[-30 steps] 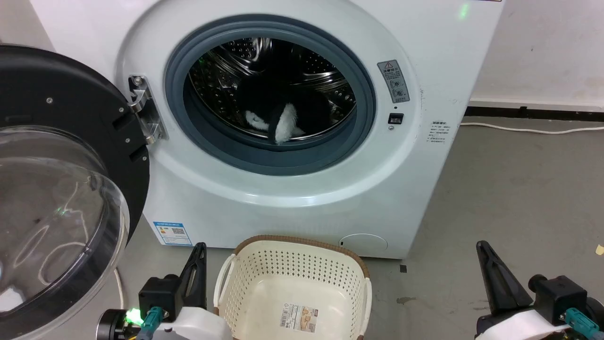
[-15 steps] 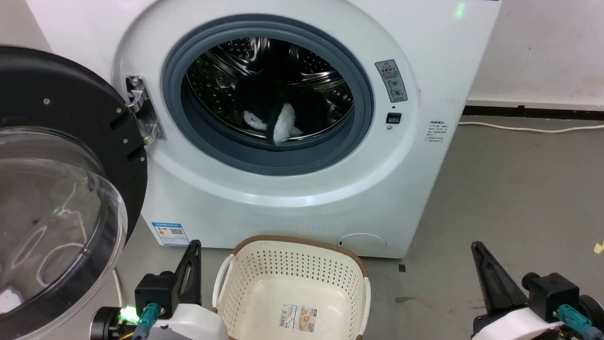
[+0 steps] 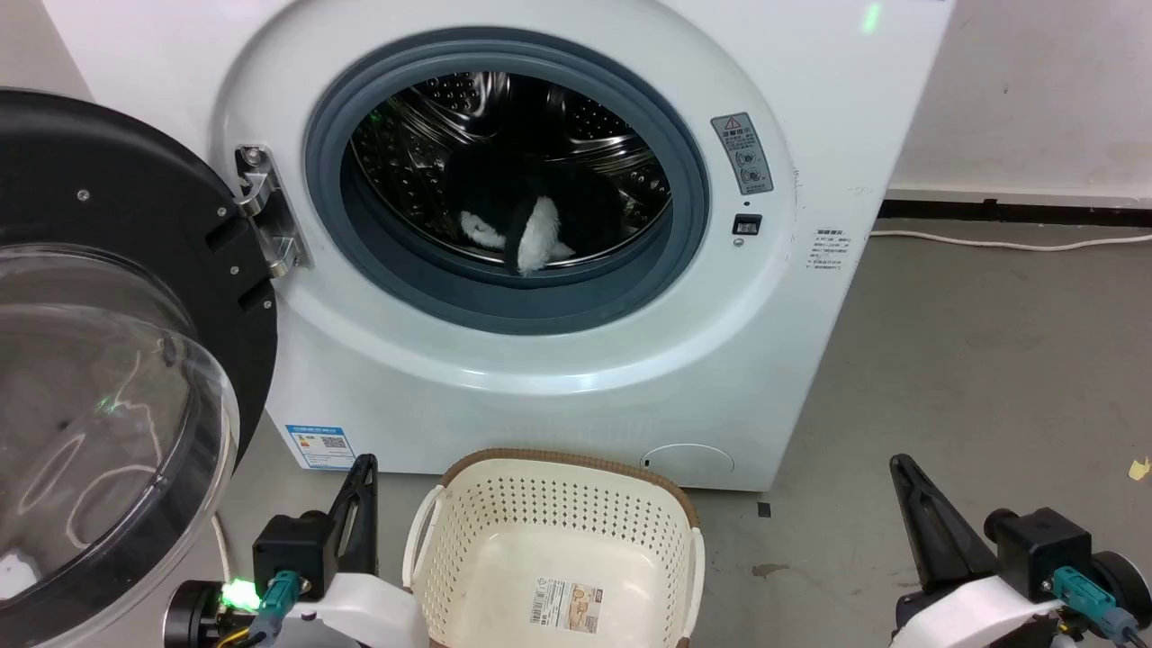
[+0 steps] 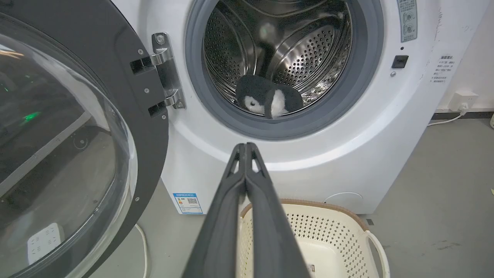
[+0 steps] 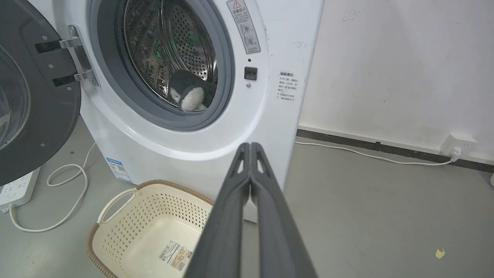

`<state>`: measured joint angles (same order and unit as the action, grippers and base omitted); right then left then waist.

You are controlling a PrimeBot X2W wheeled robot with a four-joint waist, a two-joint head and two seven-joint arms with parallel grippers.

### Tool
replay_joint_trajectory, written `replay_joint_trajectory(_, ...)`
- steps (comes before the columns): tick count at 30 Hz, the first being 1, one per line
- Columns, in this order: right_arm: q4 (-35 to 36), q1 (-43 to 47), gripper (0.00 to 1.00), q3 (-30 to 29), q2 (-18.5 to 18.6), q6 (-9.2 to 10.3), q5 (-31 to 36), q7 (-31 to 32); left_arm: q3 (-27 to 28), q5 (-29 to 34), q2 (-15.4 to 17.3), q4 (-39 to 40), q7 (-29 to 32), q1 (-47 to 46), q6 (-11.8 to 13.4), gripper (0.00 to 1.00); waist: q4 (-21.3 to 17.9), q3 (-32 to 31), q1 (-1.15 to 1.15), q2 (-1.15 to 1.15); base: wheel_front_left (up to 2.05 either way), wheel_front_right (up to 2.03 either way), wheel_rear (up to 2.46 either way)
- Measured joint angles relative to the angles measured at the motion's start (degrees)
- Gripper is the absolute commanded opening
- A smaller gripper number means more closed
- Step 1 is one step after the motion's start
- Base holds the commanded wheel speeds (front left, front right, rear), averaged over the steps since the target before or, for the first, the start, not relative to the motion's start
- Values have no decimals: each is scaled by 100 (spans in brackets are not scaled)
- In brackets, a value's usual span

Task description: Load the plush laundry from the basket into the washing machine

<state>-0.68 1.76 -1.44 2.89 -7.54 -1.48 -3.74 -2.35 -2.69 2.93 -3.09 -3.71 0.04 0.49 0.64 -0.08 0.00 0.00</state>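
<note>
The black plush laundry (image 3: 531, 220) with white patches lies inside the steel drum of the washing machine (image 3: 558, 378), near the front of the seal; it also shows as the plush (image 4: 268, 101) and the plush (image 5: 189, 92) in the wrist views. The cream basket (image 3: 558, 549) stands on the floor before the washer, holding nothing but its floor label. My left gripper (image 3: 364, 468) is shut and holds nothing, low at the basket's left; its tips (image 4: 245, 146) meet. My right gripper (image 3: 900, 463) is shut and holds nothing, over bare floor at the right; its tips (image 5: 251, 144) touch.
The washer's black-rimmed domed door (image 3: 108, 378) stands wide open at the left, close to my left arm. A white cable (image 5: 58, 193) and power strip (image 5: 15, 189) lie on the floor under the door. A wall (image 5: 405, 69) with a socket and cord runs right of the washer.
Both grippers sit a little higher in the head view, and the washer and basket have shifted slightly left, so the camera has moved. The plush and basket stay where they were.
</note>
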Motion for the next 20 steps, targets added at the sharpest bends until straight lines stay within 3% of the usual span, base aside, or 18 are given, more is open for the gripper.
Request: replay_joint_trajectory(20, 27, -63, 0, 99, 0, 0, 75, 274, 158, 160, -3, 210, 274, 0, -15, 0, -50, 7, 0, 0, 0, 0, 0)
